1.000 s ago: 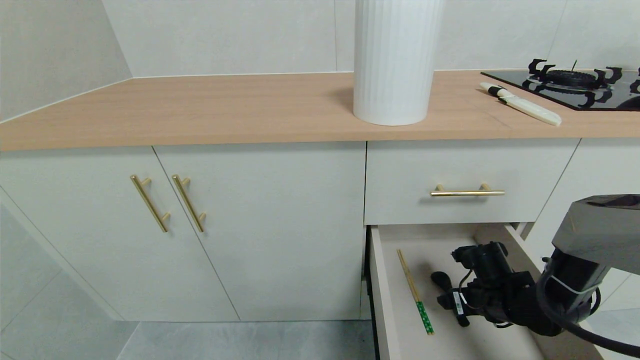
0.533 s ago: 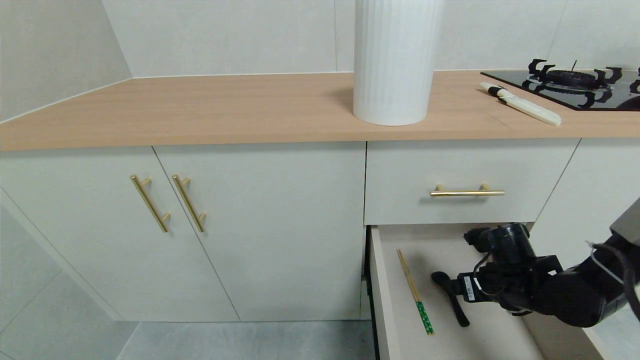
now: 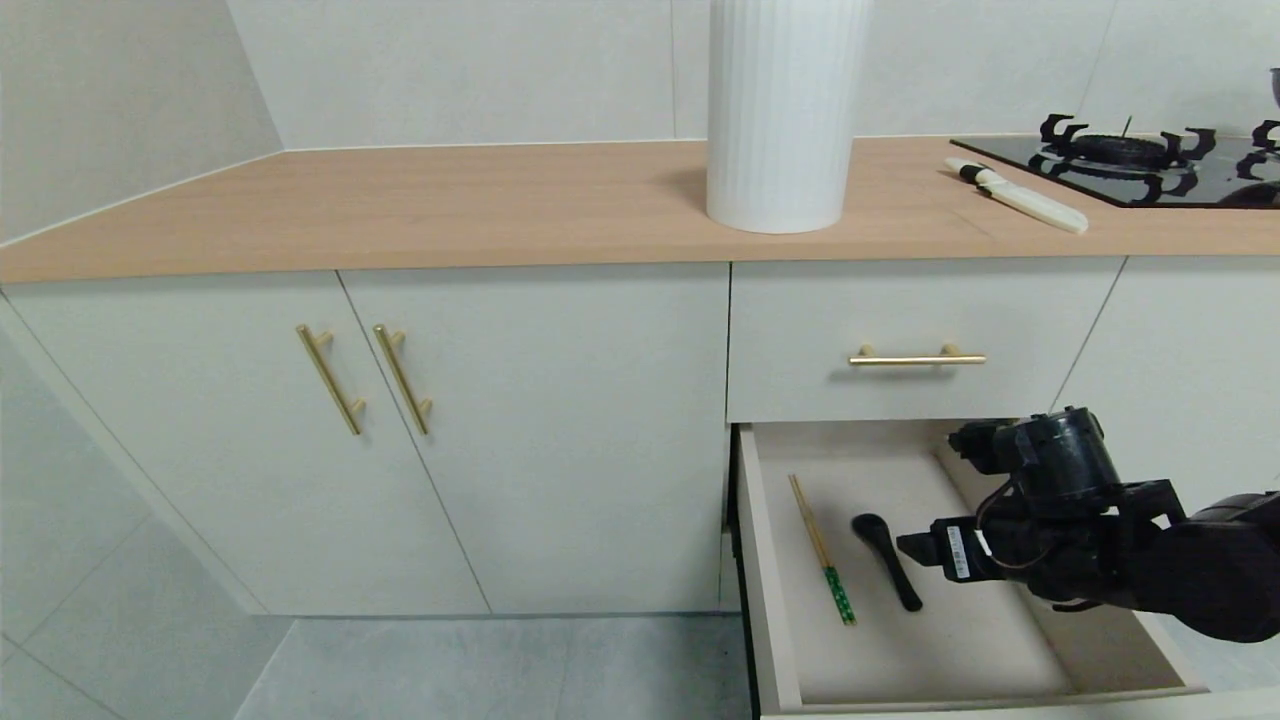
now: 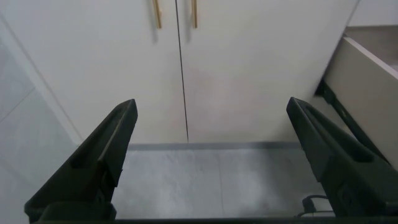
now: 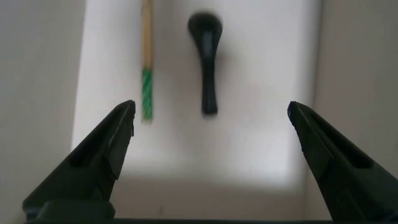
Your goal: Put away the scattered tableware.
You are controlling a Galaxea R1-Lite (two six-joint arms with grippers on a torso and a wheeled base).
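Fingers of the right gripper (image 5: 210,111) stand wide apart with nothing between them and touch nothing. In the right wrist view they frame a black spoon (image 5: 206,50) and a pair of chopsticks (image 5: 147,68) lying below. In the head view this gripper (image 3: 912,547) hangs over the right part of the open drawer (image 3: 765,560), just beside the spoon (image 3: 885,560) but clear of it. The spoon lies flat on the drawer floor with its bowl toward the back. The chopsticks (image 3: 822,552) lie close together alongside it, nearer the drawer's left wall, with their green-patterned ends toward the front. Spoon and chopsticks are near each other but not touching. The left gripper (image 4: 210,104) is likewise spread wide and carries nothing. It is held low in front of the cabinet doors (image 4: 249,68), above the grey floor (image 4: 205,180), with the edge of the open drawer off to one side. Above the open drawer sits a closed upper drawer with a gold bar handle (image 3: 917,357). To its left are the two pale cabinet doors, each with a slanted gold handle (image 3: 330,378) (image 3: 402,378). A wooden countertop (image 3: 450,205) runs across the top of the units. On it stands a tall white ribbed cylinder (image 3: 785,110), upright. Well to its right lies a white knife (image 3: 1015,195) with a dark band on the handle, just beside a black gas hob (image 3: 1130,165). Pale tiled walls back the counter, and grey tiles cover the floor.
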